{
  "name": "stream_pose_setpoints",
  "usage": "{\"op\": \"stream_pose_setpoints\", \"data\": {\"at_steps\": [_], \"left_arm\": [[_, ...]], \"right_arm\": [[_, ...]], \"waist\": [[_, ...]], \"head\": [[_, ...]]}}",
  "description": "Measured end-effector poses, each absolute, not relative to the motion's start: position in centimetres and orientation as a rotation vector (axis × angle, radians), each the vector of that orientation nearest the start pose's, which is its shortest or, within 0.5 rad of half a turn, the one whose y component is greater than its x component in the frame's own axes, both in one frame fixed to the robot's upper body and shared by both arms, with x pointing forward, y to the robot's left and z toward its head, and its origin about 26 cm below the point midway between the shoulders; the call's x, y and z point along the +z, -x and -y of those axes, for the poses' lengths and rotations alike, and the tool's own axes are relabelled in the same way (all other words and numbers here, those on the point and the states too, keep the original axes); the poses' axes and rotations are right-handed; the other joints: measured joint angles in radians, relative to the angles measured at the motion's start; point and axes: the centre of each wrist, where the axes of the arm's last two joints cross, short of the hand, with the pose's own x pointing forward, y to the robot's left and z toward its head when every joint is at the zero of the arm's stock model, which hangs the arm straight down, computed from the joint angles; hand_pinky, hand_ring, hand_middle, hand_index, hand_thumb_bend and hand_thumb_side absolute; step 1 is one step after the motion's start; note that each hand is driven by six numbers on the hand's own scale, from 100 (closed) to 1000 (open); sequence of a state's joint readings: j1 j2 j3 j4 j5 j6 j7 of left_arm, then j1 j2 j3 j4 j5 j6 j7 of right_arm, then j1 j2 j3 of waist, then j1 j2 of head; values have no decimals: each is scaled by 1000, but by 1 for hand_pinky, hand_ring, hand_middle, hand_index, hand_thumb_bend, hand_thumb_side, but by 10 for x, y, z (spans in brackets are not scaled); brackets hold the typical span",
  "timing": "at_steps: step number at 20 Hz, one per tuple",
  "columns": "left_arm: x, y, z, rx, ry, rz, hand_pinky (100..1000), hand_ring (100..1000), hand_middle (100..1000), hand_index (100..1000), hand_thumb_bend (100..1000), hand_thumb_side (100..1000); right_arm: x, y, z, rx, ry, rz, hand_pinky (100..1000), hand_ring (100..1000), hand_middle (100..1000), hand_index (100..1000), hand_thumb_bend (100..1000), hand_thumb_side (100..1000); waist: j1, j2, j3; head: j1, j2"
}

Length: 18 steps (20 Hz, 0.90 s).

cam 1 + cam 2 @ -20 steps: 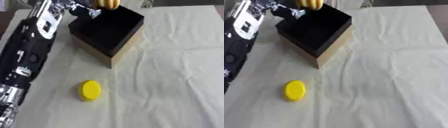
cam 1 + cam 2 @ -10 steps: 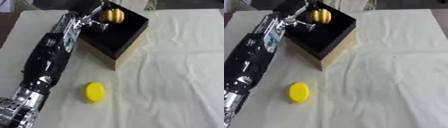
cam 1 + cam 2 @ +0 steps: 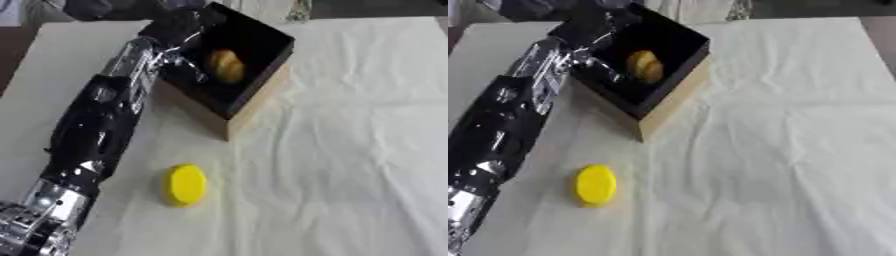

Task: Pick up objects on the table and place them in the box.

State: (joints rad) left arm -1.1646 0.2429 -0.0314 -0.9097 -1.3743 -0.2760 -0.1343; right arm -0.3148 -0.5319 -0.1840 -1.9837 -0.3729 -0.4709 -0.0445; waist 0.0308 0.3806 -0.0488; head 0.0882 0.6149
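Lying inside box (image 3: 254,97): orange-yellow rounded object (image 3: 227,65), on dark interior floor, near the middle. Box black inside, tan cardboard outside, set corner-on near far left of white cloth-covered table (image 3: 350,150). Left hand (image 3: 179,25) at box's left rim, above object and apart from it (fingers blurred, cannot tell whether released or curled). Left arm runs diagonally from lower left corner. Yellow disc (image 3: 186,185) on cloth near box's front corner, beside arm, untouched.
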Motion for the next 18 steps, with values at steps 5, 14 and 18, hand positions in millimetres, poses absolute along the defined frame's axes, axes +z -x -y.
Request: {"op": "stream_pose_setpoints", "data": {"at_steps": [5, 14, 18], "left_arm": [[289, -489, -194, 1972, 1839, -2346, 963, 949, 873, 961, 486, 530], [352, -449, -214, 1690, 1546, -2596, 855, 815, 766, 877, 341, 433], [345, -416, -226, 1750, 1314, -2623, 853, 810, 764, 883, 308, 476]], "right_arm": [[243, -293, 332, -254, -35, -3479, 925, 872, 601, 807, 100, 544], [242, -291, 335, -239, -60, -3478, 922, 869, 603, 807, 100, 518], [240, -289, 341, -245, -109, -3483, 921, 868, 604, 807, 100, 507]], "waist": [[0, -6, 7], [11, -20, 29], [22, -29, 54]], "head": [[-13, 10], [-43, 31], [-73, 44]]}}
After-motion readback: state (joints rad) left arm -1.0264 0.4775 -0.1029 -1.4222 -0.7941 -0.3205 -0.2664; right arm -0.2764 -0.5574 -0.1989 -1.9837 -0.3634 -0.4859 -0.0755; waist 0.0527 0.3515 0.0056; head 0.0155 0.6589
